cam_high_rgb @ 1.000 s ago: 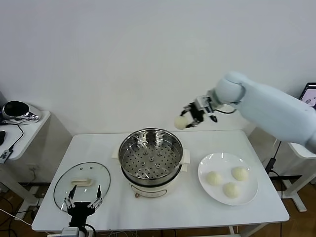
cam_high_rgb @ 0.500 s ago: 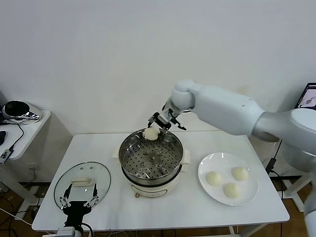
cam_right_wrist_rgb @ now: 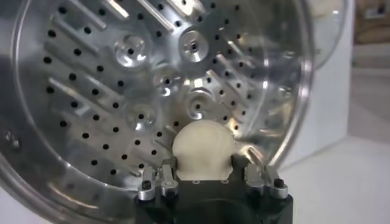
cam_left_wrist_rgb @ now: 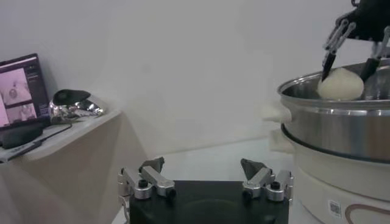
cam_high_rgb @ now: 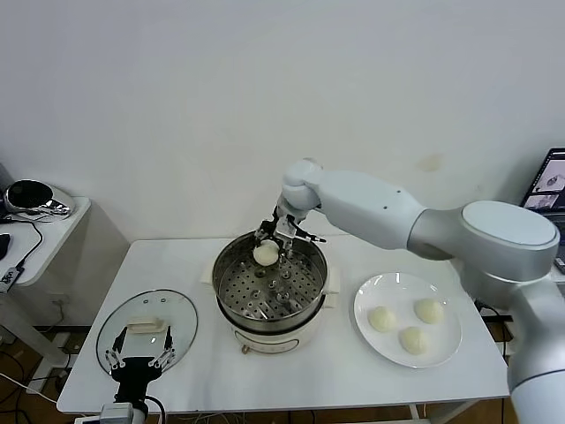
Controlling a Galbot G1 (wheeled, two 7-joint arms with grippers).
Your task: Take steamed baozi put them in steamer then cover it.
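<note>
This looks like a robotics lab or test room dressed up as a kitchen corner — not a real home kitchen. A plain white table (cam_high_rgb: 291,371) stands against a bare white wall (cam_high_rgb: 265,88), with no cupboards, sink or stove around it. Well off to the side of the left end effector (cam_high_rgb: 137,362), a second small white table (cam_high_rgb: 44,234) carries a shiny dark device (cam_high_rgb: 31,196) with loose cables (cam_high_rgb: 26,252) trailing down. Far beyond the right end effector (cam_high_rgb: 278,238), at the room's edge, a laptop screen (cam_high_rgb: 552,181) glows — office gear, not cookware. More cables (cam_high_rgb: 22,371) lie on the floor.
</note>
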